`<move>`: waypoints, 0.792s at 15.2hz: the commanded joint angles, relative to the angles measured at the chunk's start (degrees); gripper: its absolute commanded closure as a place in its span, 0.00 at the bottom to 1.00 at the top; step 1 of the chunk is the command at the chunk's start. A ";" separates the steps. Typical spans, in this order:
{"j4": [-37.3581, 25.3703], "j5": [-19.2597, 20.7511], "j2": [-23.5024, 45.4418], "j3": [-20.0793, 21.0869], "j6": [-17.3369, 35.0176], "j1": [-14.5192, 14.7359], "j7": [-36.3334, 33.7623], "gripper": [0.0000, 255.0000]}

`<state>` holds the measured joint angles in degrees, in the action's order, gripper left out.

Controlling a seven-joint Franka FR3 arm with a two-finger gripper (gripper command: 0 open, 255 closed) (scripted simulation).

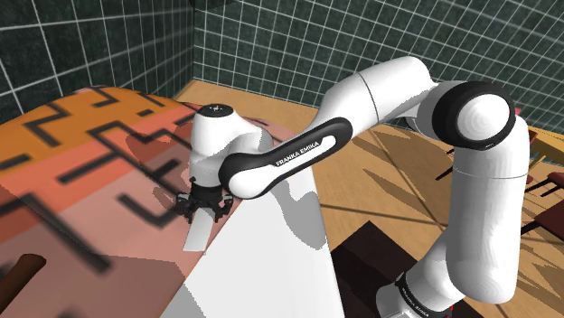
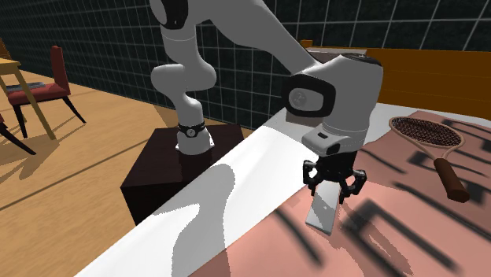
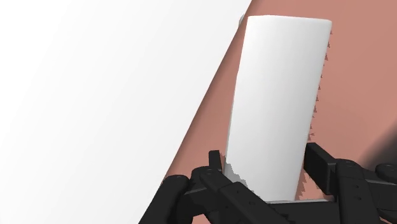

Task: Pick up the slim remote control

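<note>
Slim remote (image 3: pixel 277 102), plain white slab, one only. It lies on a tabletop (image 2: pixel 260 157), where a white band meets pink-orange patterning with dark lines. Black gripper (image 3: pixel 264 162) at its near end, fingers (image 3: pixel 213 167) pressed against both long edges, clasping it. One racket (image 2: pixel 425 134) lies on the same top, well apart. Walls are dark green tile, floor is wood. Red chairs stand beyond.

Colours, patterns
White remote (image 3: pixel 277 108), blk gripper (image 2: pixel 334 182); pink-orange tabletop (image 1: pixel 81 185) w/ blk maze lines; dk green grid wall (image 1: pixel 271 45).
</note>
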<state>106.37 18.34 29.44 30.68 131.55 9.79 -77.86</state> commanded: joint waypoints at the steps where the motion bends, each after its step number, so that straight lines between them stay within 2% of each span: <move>1: 0.11 0.04 0.03 -0.02 0.12 0.02 -0.06 1.00; 9: -0.14 0.16 0.29 -0.12 0.12 0.10 -0.06 1.00; 12: -0.48 -0.81 -1.15 0.55 -1.53 -0.38 0.52 1.00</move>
<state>105.91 17.81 28.75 31.04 130.45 9.59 -77.54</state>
